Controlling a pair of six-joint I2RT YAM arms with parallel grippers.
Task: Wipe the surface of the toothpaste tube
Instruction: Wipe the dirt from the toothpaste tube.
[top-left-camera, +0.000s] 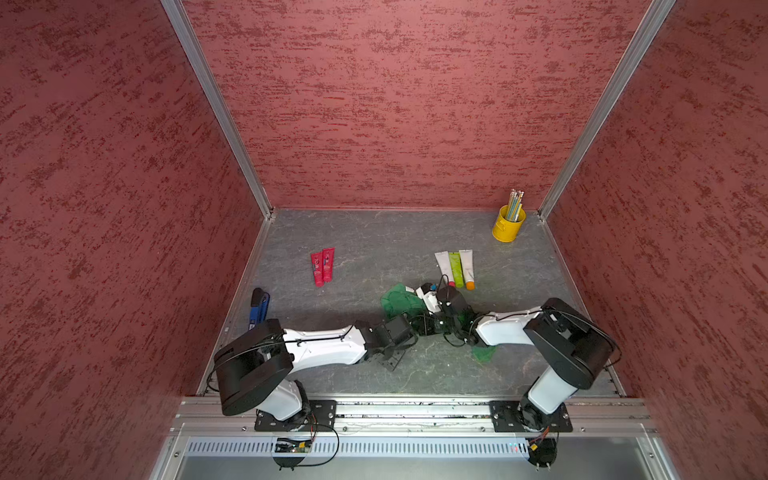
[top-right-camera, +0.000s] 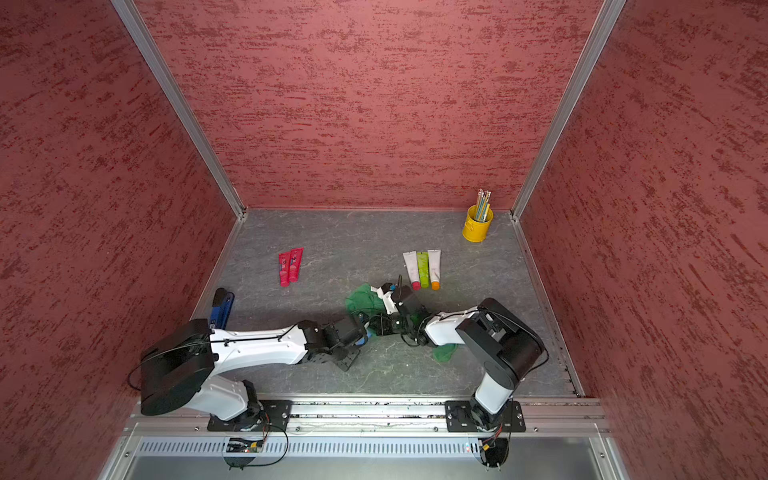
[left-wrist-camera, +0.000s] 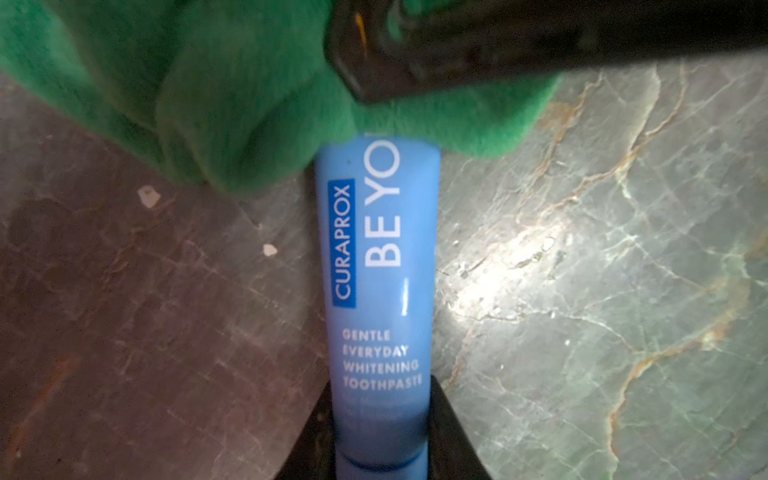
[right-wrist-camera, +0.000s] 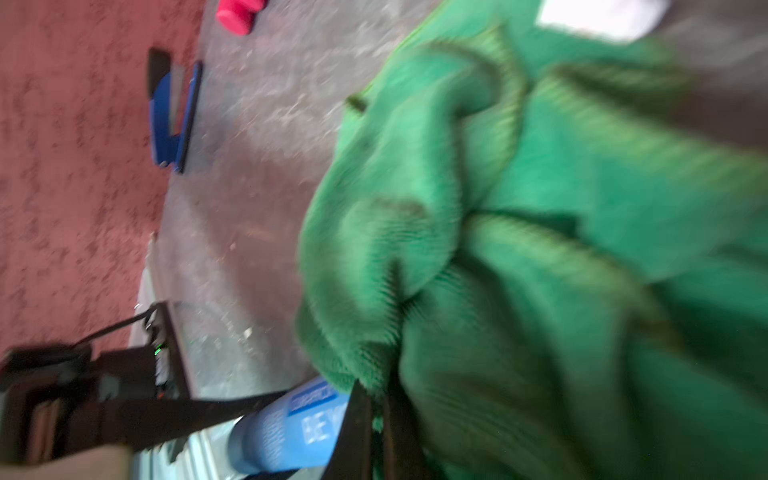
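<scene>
Left hand (left-wrist-camera: 382, 432) is partly closed, pinching the blue toothpaste tube (left-wrist-camera: 380, 257) by one end, around mid-bench (left-wrist-camera: 602, 249) between the two arms. Right hand (right-wrist-camera: 376, 419) is clamped tight on a bunched green cloth (left-wrist-camera: 208, 95), which covers the tube's other end. Right wrist view is pretty blurry tbh.

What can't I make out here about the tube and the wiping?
- Left wrist view: the green cloth covers the toothpaste tube past "BE YO"; the frame edge cuts its other end, inside the left pincer.
- Right wrist view: blurred; the cloth hides any contact with the tube beyond the right pincer.
- Both top views: the wrists hide nearly all the tube; the pencils are too small to count.
</scene>
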